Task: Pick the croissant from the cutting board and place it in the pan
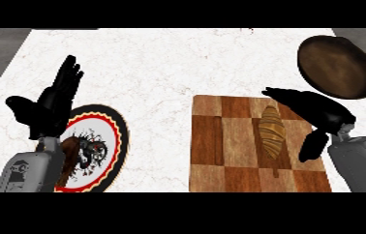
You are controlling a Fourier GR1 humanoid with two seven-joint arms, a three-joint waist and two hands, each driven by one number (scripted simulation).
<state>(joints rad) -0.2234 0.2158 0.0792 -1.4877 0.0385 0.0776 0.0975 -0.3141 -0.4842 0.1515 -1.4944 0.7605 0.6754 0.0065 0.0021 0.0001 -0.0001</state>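
Head view, and here we are looking steeply down on a pale marbled surface [178,64]. Centre-right sits the cutting board [229,151], a chequered wooden slab, and there is the croissant [271,131], lying lengthwise on the board's right half, golden and striped, nothing touching it that can be seen. Over it on the right comes the right hand [318,112], black, hanging above the board's right edge. Its fingers [286,95] stretch out toward the left past the croissant's top end, the thumb [312,146] hangs down just beside the pastry's right flank. Released, those fingers, spread and grasping nothing; the croissant lies in the gap beneath them, apart from both. Whether the hand is level with the board or well above it, that cannot be told from here.

Up at the top right is the pan [334,66], a dark brown round dish, near the board's far right corner and partly cut off by the frame edge.

Over on the left, the left hand [46,107] rests open, fingers straight and pointing up, holding nothing. Just beside it lies a plate [107,126] with a black and red rim and a dark pattern at its centre, partly covered by the grey left forearm [32,168].
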